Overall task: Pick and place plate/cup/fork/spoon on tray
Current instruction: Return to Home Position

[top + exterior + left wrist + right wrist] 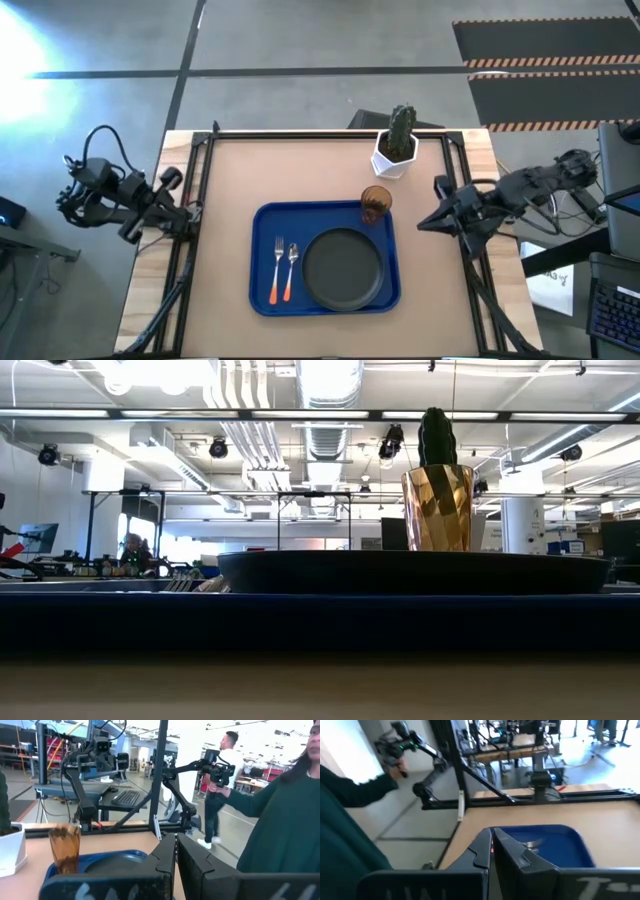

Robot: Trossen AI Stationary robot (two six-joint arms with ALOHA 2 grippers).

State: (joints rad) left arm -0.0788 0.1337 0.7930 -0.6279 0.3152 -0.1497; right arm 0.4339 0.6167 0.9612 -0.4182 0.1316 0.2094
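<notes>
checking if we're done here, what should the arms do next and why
Probably just park at home, since nothing looks left to pick. The plate, cup, fork and spoon all sit in the tray. The left end effector and right end effector are off to either side of it, shut and empty.

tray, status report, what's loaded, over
Both shut, empty: left gripper at table left edge, right gripper at right edge. On tray: plate, cup, fork, spoon. Nothing in the way; cactus pot beyond tray.
</notes>
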